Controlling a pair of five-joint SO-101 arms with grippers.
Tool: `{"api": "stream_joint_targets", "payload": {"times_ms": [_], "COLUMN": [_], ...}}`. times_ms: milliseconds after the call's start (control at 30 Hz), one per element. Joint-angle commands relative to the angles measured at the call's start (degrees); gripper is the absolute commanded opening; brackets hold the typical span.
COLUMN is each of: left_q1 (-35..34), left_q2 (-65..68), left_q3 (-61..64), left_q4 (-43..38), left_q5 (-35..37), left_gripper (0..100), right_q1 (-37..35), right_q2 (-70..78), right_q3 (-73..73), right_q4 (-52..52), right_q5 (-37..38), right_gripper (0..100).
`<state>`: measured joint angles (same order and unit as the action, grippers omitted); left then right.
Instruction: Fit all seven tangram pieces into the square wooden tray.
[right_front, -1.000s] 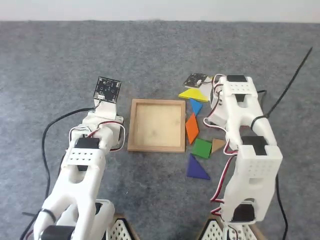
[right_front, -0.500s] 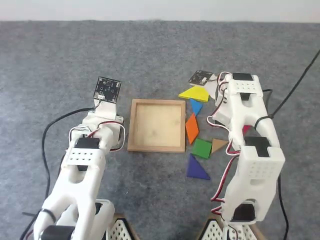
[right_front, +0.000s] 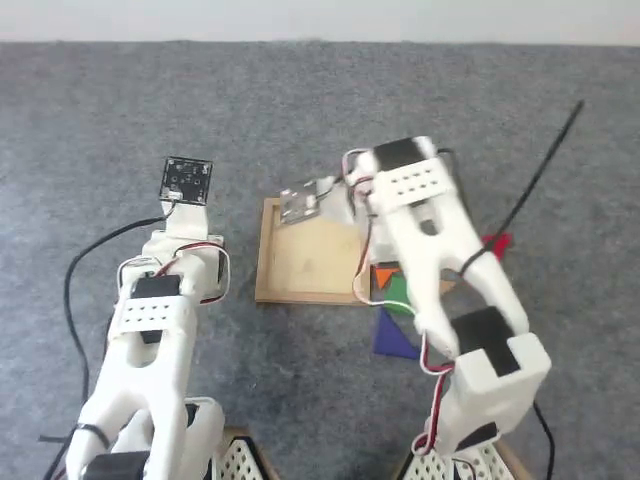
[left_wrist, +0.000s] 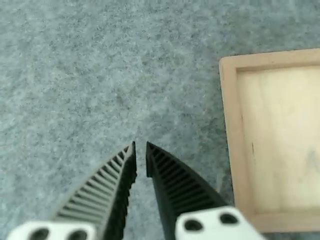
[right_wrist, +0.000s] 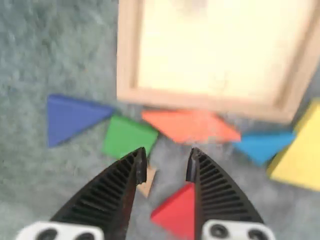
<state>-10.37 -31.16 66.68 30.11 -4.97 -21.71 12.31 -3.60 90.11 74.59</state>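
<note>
The square wooden tray lies mid-table with nothing showing on its visible floor. In the right wrist view my right gripper is open and holds nothing. It hangs over the carpet between the green square, the orange parallelogram, the red triangle and a small tan triangle. A dark blue triangle, a light blue triangle and a yellow triangle lie along the tray's rim. My left gripper is shut over bare carpet beside the tray.
From above, the right arm covers the tray's right side and most pieces; the green square, dark blue triangle and red triangle peek out. The left arm stands left of the tray. Grey carpet covers the table.
The right arm has swung left from beside the pieces to over the tray's right side. The left arm has shifted slightly left, away from the tray.
</note>
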Motion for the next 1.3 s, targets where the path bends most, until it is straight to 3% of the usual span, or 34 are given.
{"api": "stream_joint_targets", "payload": {"times_ms": [0,100,267,400,567,667,767,867,1067,1267], "left_q1": [-0.4,-0.4,2.9,7.3,19.4,25.7,27.2,27.3,22.4,16.6], "left_q2": [-2.3,-2.3,-2.3,-2.0,-1.8,0.9,9.6,19.7,22.9,14.9], "left_q3": [-2.1,-2.2,-1.9,-1.9,-5.4,-13.5,-22.9,-24.9,-21.9,-12.4], "left_q4": [0.2,0.1,0.4,1.1,3.3,7.7,10.8,8.9,7.8,1.7], "left_q5": [0.4,0.3,0.1,-0.3,-5.3,-2.9,1.1,1.1,-1.7,-3.6], "left_gripper": [4,4,4,4,4,4,4,4,4,4], "right_q1": [10.0,18.6,30.5,39.1,46.5,43.1,36.8,32.0,24.1,22.5], "right_q2": [-5.7,-9.0,-18.4,-27.6,-38.9,-42.6,-42.7,-42.7,-42.8,-39.5], "right_q3": [-1.1,1.1,12.2,28.2,47.7,52.9,52.6,52.5,52.1,47.1], "right_q4": [2.0,1.7,-1.4,-12.9,-26.8,-29.5,-31.2,-36.5,-38.2,-32.4], "right_q5": [2.9,-0.2,-19.5,-25.1,-32.6,-46.7,-65.6,-81.3,-89.9,-102.5], "right_gripper": [13.8,13.8,13.4,13.4,13.4,13.7,13.7,13.7,14.2,26.5]}}
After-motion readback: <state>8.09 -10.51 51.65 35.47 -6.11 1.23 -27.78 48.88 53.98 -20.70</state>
